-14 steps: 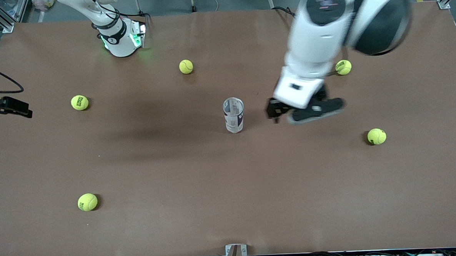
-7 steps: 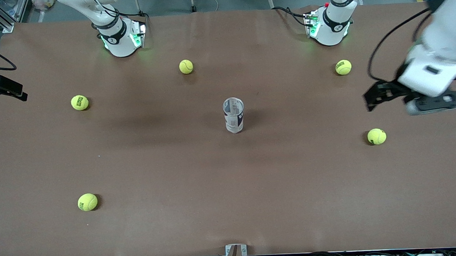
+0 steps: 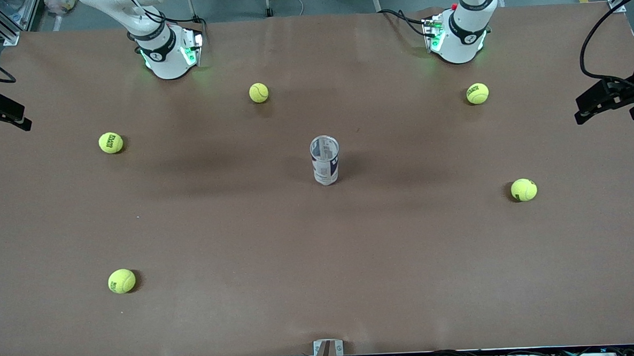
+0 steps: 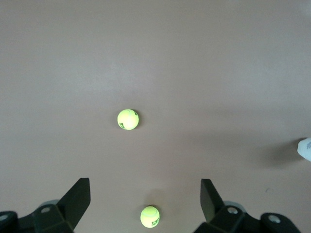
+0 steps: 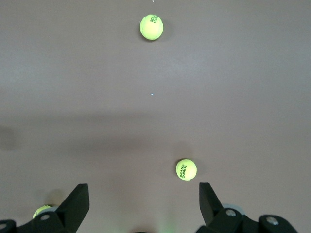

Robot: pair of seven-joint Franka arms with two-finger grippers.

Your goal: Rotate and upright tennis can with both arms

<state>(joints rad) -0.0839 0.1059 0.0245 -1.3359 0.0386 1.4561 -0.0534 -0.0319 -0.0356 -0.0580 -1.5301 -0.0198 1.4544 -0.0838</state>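
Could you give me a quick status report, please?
Left pincer open, at table's edge. Right pincer open, at its own end. Tennis can upright mid-table, untouched. Nothing obstructing.

Tennis can (image 3: 325, 160) upright mid-table, clear with white and navy label, open silvery rim up
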